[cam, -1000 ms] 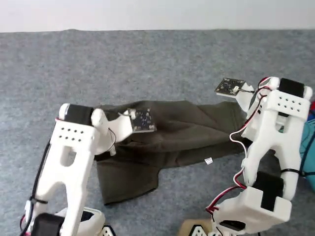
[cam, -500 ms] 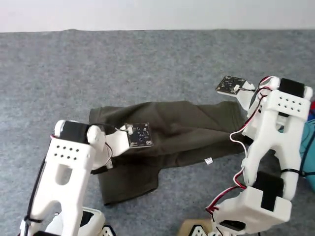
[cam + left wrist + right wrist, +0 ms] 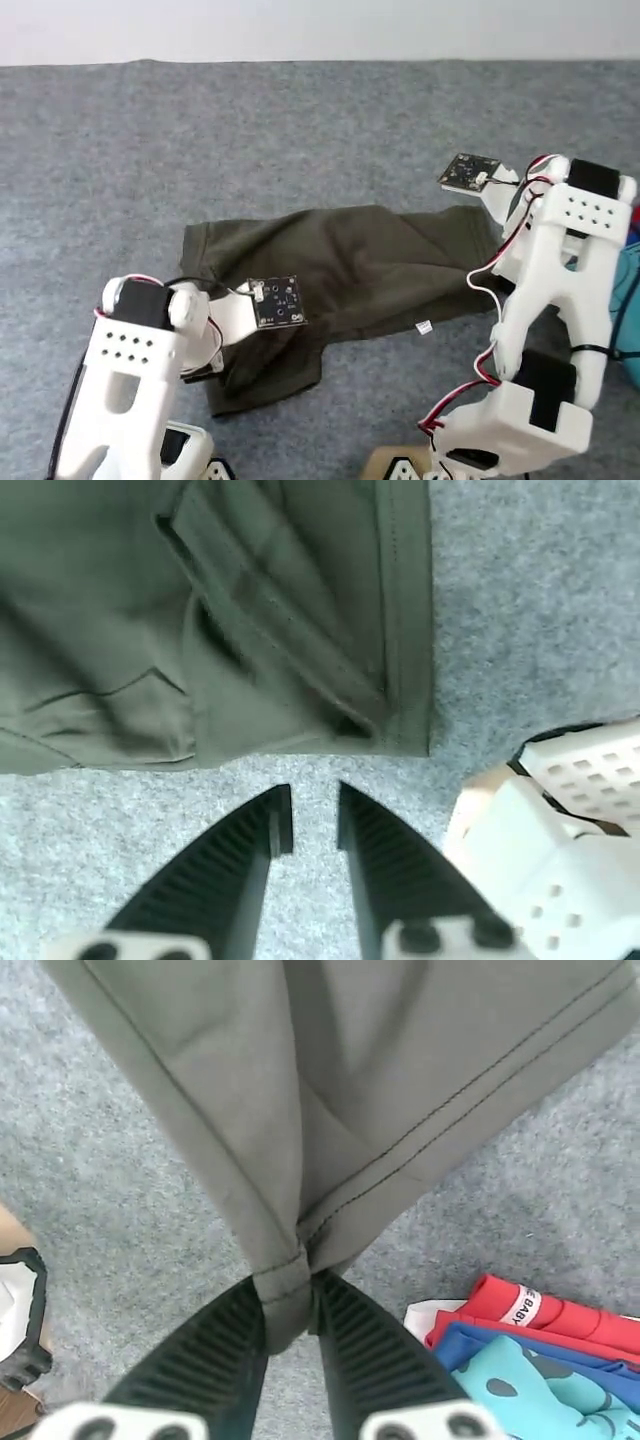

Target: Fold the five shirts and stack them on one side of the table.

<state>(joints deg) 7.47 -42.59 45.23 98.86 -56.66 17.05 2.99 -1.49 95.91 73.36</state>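
Olive shirt: I see the olive shirt lying rumpled on the middle of the grey table. It stretches across the high view from about 8 o'clock to 2 o'clock.

Shirt tag: a small white tag shows on the hem at 5 o'clock of the shirt.

Left arm: my left arm stands at 7 o'clock of the table, with its wrist over the shirt's near-left corner.

Left gripper: the left gripper shows a narrow gap between its black fingers and nothing in it. It sits over bare grey cloth, just off the shirt's stitched hem.

Right arm: my right arm rises at 4 o'clock, its wrist at the shirt's 3 o'clock end.

Right gripper: the right gripper is pinched on a bunched fold of the olive shirt's edge. The fabric fans away from the fingers.

Folded pile: red, blue and teal garments lie stacked just beside the right gripper, at the table's 3 o'clock edge.
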